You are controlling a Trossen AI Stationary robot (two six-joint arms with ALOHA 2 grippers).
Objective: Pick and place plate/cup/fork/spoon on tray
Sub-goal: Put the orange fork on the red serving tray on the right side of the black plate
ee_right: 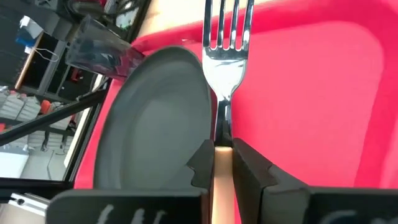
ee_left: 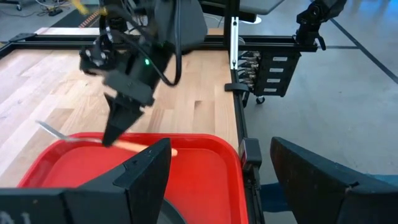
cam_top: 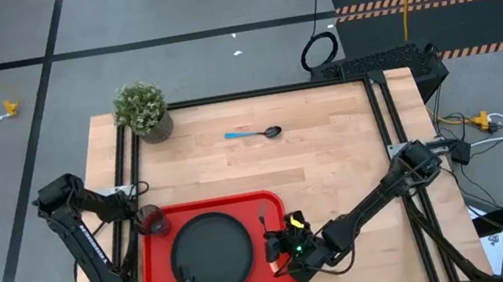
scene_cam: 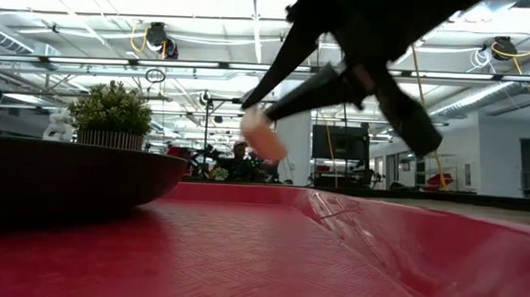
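A wooden table [cam_top: 316,166], seen from above, fills the middle of the scene. At its 7 o'clock corner lies a large red tray [cam_top: 158,267] with a raised rim. On the tray sits a round black plate [cam_top: 212,251], a little toward the tray's 9 o'clock side. A small dark cup [cam_top: 151,219] stands at the tray's 10 o'clock corner; whether it is inside the rim or just on it cannot be told. A potted green plant [cam_top: 142,110] stands at the table's 11 o'clock corner.

The right arm reaches in from 3 o'clock. Its right gripper [cam_top: 276,248] hangs over the tray's 3 o'clock side, just beside the plate, with its fingers closed on the orange handle of a fork [ee_right: 225,43]. The wrist camera shows the silver head sticking out past the fingers, above the bare red floor next to the plate's rim. The level view shows the handle's end raised clear of the tray.

The left gripper [ee_left: 214,165] waits at the tray's 6 o'clock edge, fingers spread wide and empty.

A spoon [cam_top: 252,134] with a light blue handle lies alone on the bare wood at 12 o'clock, well apart from the tray.

The step in hand looks to be setting down the fork. The next move calls for lowering it onto the free strip beside the plate, then letting go. After that, only the spoon seems left to fetch.
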